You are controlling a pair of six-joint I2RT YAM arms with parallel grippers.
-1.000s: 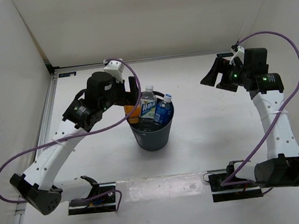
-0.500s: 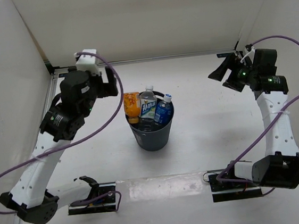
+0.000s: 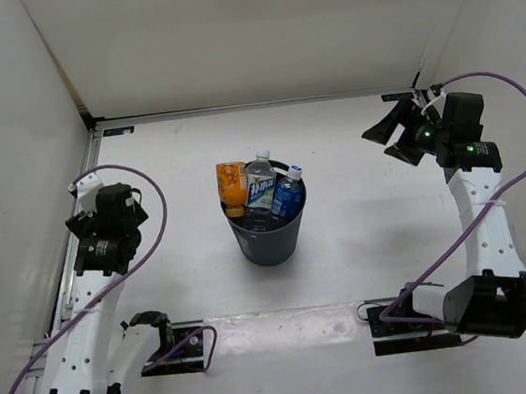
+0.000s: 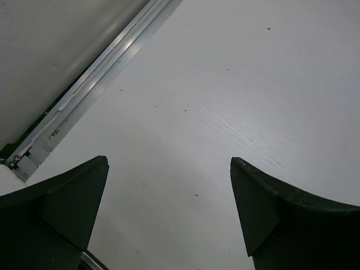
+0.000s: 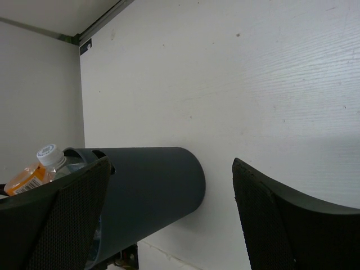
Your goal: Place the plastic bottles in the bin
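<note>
The dark grey-blue bin [image 3: 267, 232] stands at the table's middle. Three bottles stick out of it: the short orange one [image 3: 231, 183] leaning at its left rim, the clear one with the white-blue label [image 3: 260, 188], and the clear blue-labelled one [image 3: 287, 195]. The clear unlabelled bottle is hidden. My left gripper [image 4: 169, 163] is open and empty over bare table by the left wall. My right gripper [image 3: 383, 133] is open and empty at the far right, well away from the bin. The right wrist view shows the bin [image 5: 146, 191] and the orange bottle [image 5: 25, 179].
An aluminium rail [image 4: 95, 73] runs along the table's left edge, close under my left wrist [image 3: 107, 230]. White walls enclose the table on the left, back and right. The arm bases [image 3: 171, 350] sit at the near edge.
My left arm has pulled back from the bin to the left wall, leaving the orange bottle in the bin. My right gripper has barely moved.
</note>
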